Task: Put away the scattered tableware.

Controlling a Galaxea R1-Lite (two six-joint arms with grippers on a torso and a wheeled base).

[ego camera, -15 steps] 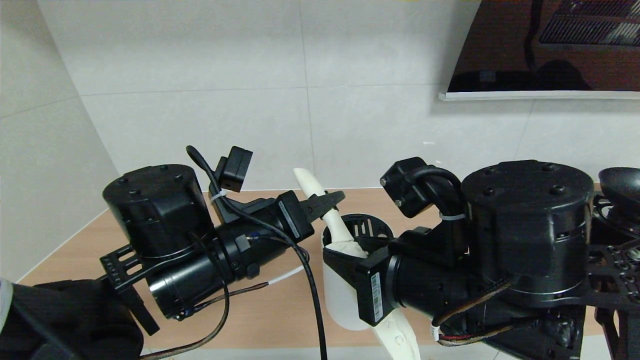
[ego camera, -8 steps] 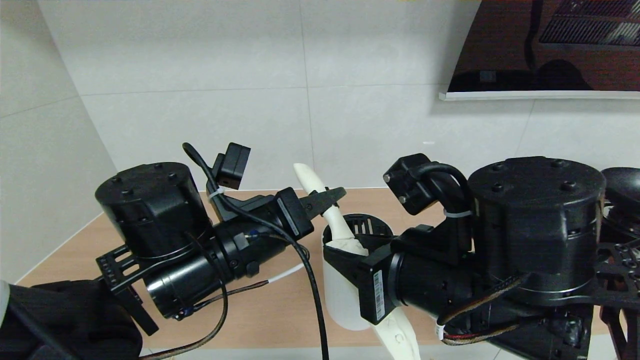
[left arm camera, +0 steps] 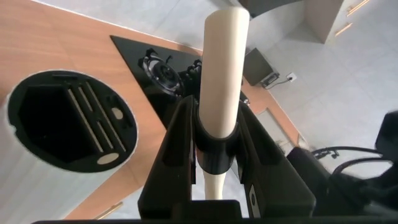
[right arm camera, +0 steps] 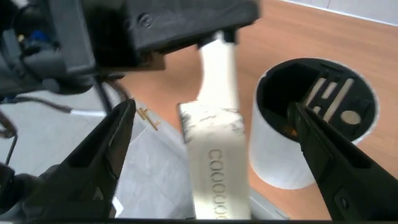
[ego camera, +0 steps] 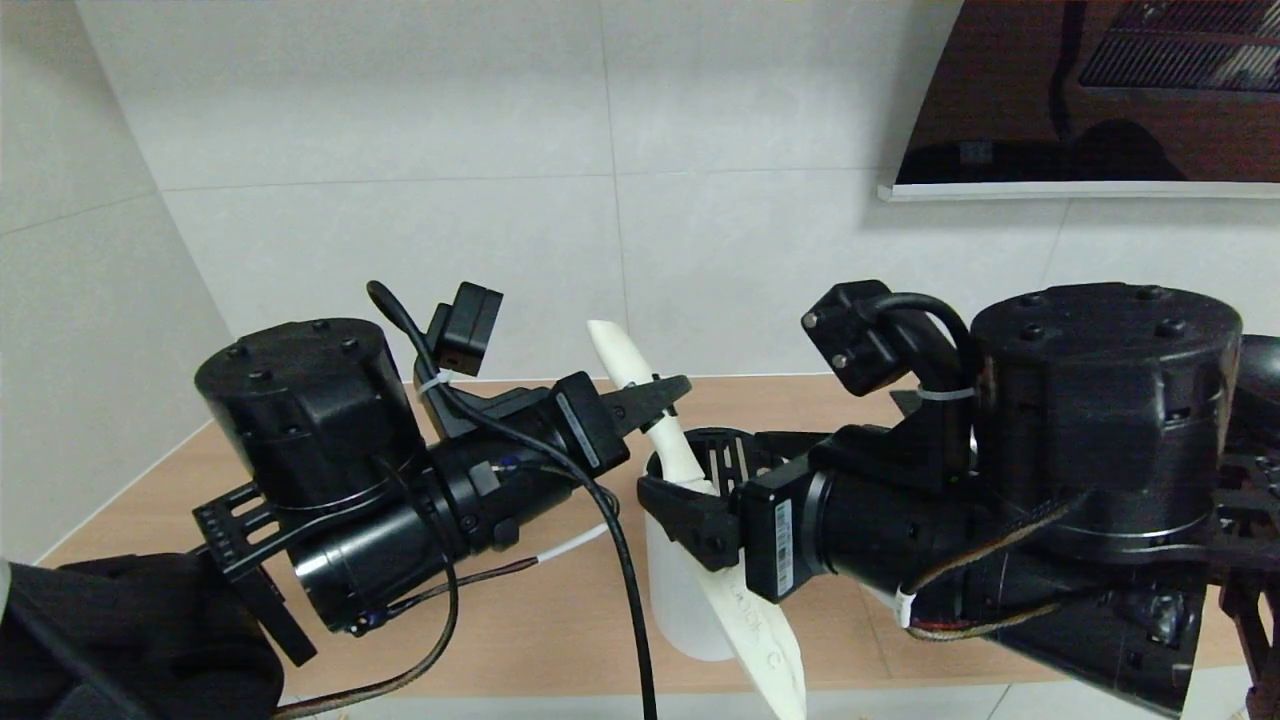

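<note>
Cream plastic paddle [ego camera: 752, 625], tilted, handle clamped in the left jaws, blade hanging outside the near wall of the white holder [ego camera: 672, 600] on the wooden worktop [ego camera: 540, 630]. Wide-open right jaws either side of the blade, not touching. Raise blade above rim, then lower upright inside.

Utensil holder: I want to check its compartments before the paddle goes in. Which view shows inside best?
The left wrist view looks almost straight down into the utensil holder, showing its black slotted insert. The right wrist view shows the opening at a slant; in the head view the right gripper hides much of it.
</note>
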